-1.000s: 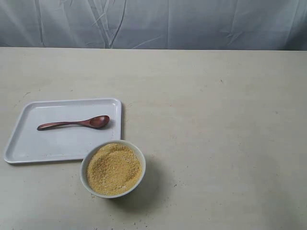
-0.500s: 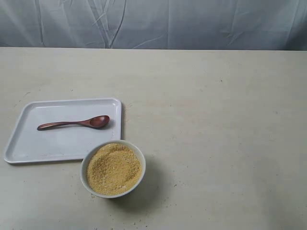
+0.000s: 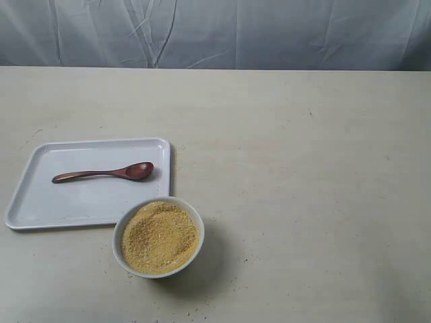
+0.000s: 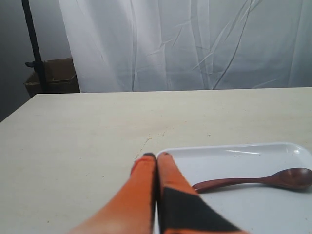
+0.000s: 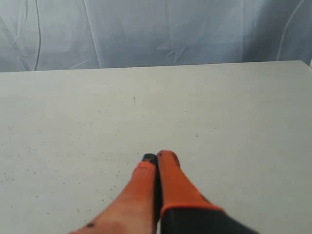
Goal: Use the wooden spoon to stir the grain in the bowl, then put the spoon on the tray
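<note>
The dark reddish-brown wooden spoon [image 3: 104, 173] lies flat on the white tray [image 3: 40, 202], its round end toward the tray's right side. Just in front of the tray stands the small white bowl [image 3: 120, 245], filled with golden-yellow grain [image 3: 159, 237]. Neither arm shows in the exterior view. In the left wrist view my left gripper [image 4: 156, 156] is shut and empty, its orange tips by the tray's [image 4: 253, 204] far left corner, short of the spoon's [image 4: 253, 180] handle. My right gripper [image 5: 157, 157] is shut too, over bare table, holding nothing.
The pale table [image 3: 303, 168] runs back to a grey cloth backdrop [image 3: 215, 33]. In the left wrist view a cardboard box [image 4: 51, 78] and a dark pole [image 4: 34, 46] stand beyond the table's far edge.
</note>
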You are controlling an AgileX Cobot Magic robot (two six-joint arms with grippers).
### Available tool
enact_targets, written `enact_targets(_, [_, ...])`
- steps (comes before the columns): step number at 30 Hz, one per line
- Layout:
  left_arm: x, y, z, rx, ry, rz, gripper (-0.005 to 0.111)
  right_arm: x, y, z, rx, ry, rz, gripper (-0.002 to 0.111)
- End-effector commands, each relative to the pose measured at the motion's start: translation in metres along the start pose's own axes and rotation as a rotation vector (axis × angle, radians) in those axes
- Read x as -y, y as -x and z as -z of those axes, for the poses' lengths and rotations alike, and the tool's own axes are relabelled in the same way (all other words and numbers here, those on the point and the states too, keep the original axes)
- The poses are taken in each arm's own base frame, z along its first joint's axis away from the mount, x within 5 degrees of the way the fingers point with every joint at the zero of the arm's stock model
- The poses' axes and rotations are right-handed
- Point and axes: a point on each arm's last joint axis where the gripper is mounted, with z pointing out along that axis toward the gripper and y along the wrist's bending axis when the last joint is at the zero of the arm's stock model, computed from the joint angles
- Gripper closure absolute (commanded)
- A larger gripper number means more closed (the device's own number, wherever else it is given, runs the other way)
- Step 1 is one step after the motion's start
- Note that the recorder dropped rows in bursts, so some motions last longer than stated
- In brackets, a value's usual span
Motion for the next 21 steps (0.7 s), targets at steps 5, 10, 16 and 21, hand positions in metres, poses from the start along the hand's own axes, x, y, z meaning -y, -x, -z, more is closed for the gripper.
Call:
enact_targets(5, [0.0001,-0.0010,0.0000,0.005,0.000,0.007,0.106,0.0001,0.0006,0.0000,0.022,-0.002,0.017,0.109])
enact_targets(10, [0.0001,-0.0010,0.0000,0.005,0.000,0.007,0.106,0.0001,0.0006,0.0000,0.022,-0.002,0.020,0.109])
enact_targets(16, [0.0001,-0.0010,0.0000,0.005,0.000,0.007,0.106,0.0000,0.0005,0.0000,0.021,-0.002,0.081,0.109])
enact_targets(21, [0.0001,-0.0010,0.0000,0.005,0.000,0.007,0.106,-0.0001,0.0004,0.0000,0.020,-0.001,0.078,0.109])
